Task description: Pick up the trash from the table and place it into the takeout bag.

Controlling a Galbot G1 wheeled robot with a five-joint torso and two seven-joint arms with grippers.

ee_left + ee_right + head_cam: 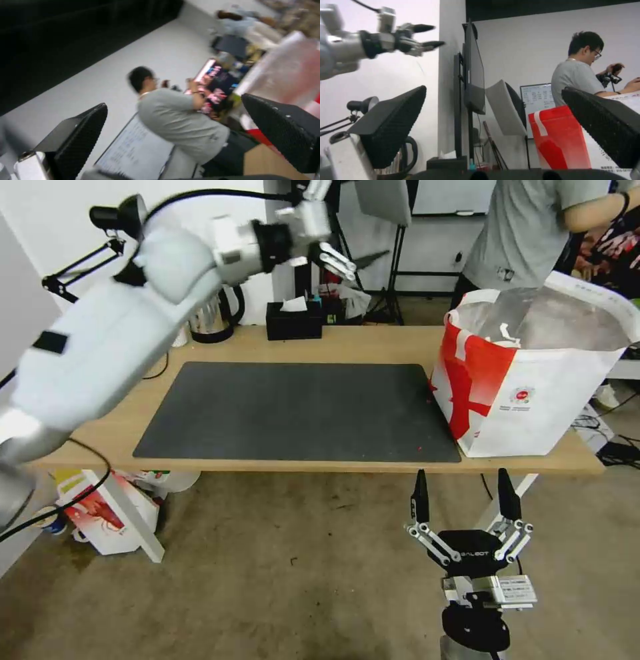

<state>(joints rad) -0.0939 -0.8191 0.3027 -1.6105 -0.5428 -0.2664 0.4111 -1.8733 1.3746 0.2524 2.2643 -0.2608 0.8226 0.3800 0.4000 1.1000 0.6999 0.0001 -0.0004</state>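
Across the long light-wood table (333,347) lies a large dark grey rectangular mat (293,410), bare but for a few red specks near its right edge. On the table's right end stands the big boxy white takeout bag with a red panel (533,387), mouth open, silver foil lining showing, a bit of white poking up inside. At the back edge sit a steel kettle (212,319) and a black tissue box (293,320). High over the middle of the table's back edge, the left gripper (340,259) hangs in the air, fingers spread, holding nothing. Down in front of the table, over the grey-brown floor, the right gripper (463,500) points upward with its two black fingers wide apart, empty too. Under the table's left end, a small red-and-white bag (100,513) rests on the floor.
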